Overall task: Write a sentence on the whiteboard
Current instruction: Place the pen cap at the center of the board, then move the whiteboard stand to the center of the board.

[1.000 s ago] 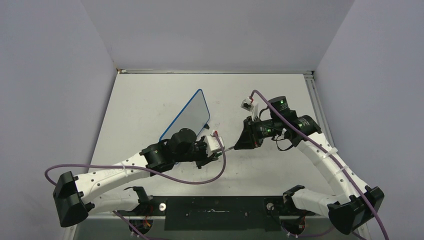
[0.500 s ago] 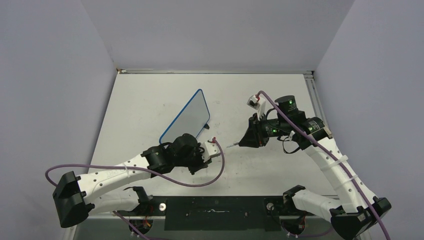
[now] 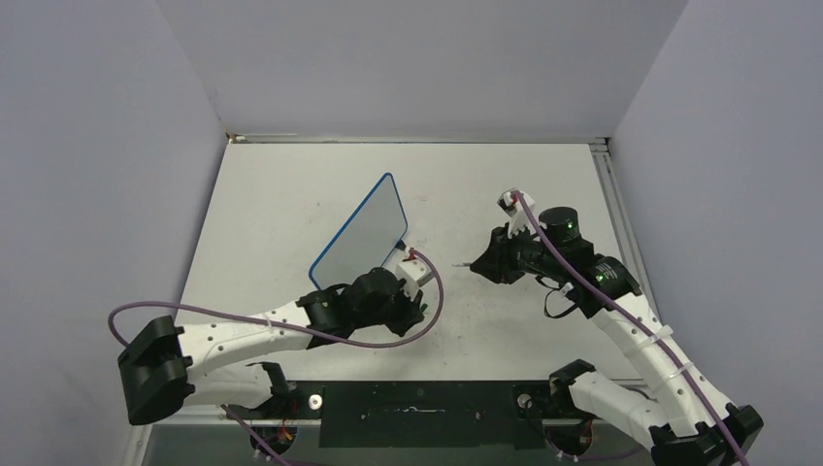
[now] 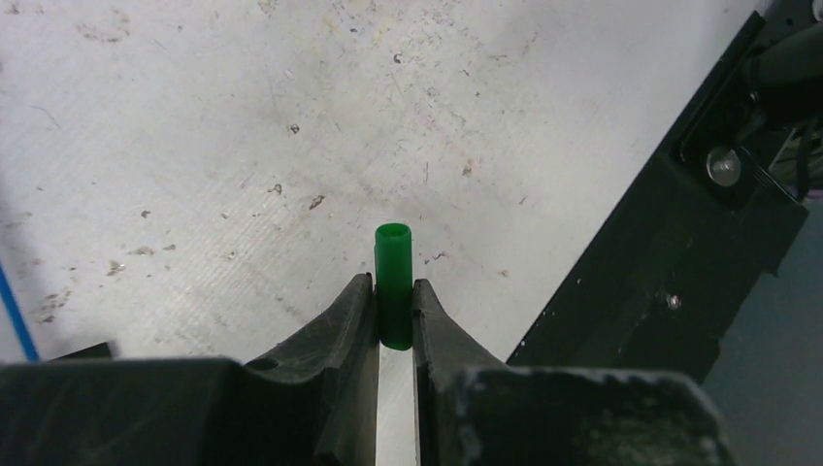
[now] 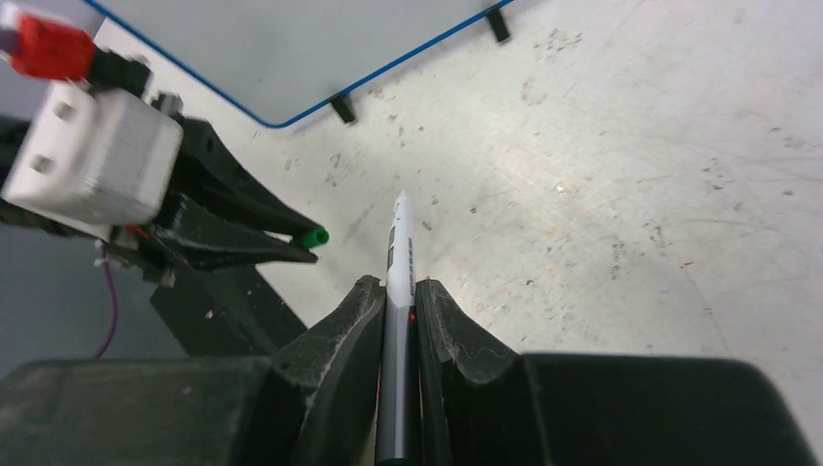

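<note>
The whiteboard (image 3: 364,228), blue-framed on small black feet, stands tilted on the table left of centre; its lower edge also crosses the top of the right wrist view (image 5: 291,49). The sentence is out of view; the board's face looks blank. My left gripper (image 3: 417,307) (image 4: 393,282), in front of the board's near right corner, is shut on a green marker cap (image 4: 393,257) (image 5: 312,236). My right gripper (image 3: 477,264) (image 5: 400,283) is shut on the uncapped marker (image 5: 399,243), whose tip points toward the left gripper across a gap.
The scuffed white tabletop (image 3: 291,194) is walled at the back and sides. A black base plate (image 3: 417,413) (image 4: 679,243) runs along the near edge. Purple cables (image 3: 243,325) loop off both arms.
A second ago both grippers met on the marker. They have since pulled apart: the left keeps the green cap, and the right has drawn back right and farther away with the bare marker.
</note>
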